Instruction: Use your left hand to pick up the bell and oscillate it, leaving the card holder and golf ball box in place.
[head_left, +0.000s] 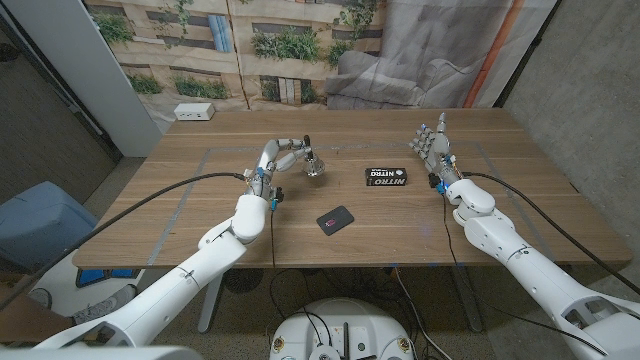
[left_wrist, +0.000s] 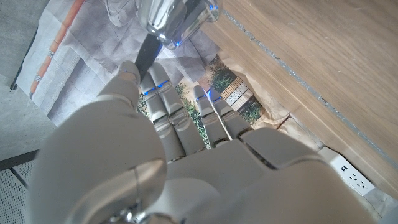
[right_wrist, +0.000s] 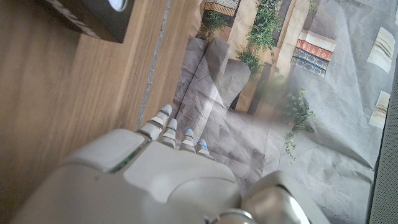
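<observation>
left hand (head_left: 285, 152) fingers closed around bell (head_left: 314, 167) handle (grip for shaking) | right hand (head_left: 432, 141) idle, fingers apart, holding nothing, away from golf ball box (head_left: 387, 177)

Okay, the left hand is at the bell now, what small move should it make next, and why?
Probably a short move down to the table. In the head view the left hand has its fingers at the bell's dark handle, and the bell looks above the table. Lowering would let it set the bell down, away from the golf ball box and card holder.
</observation>
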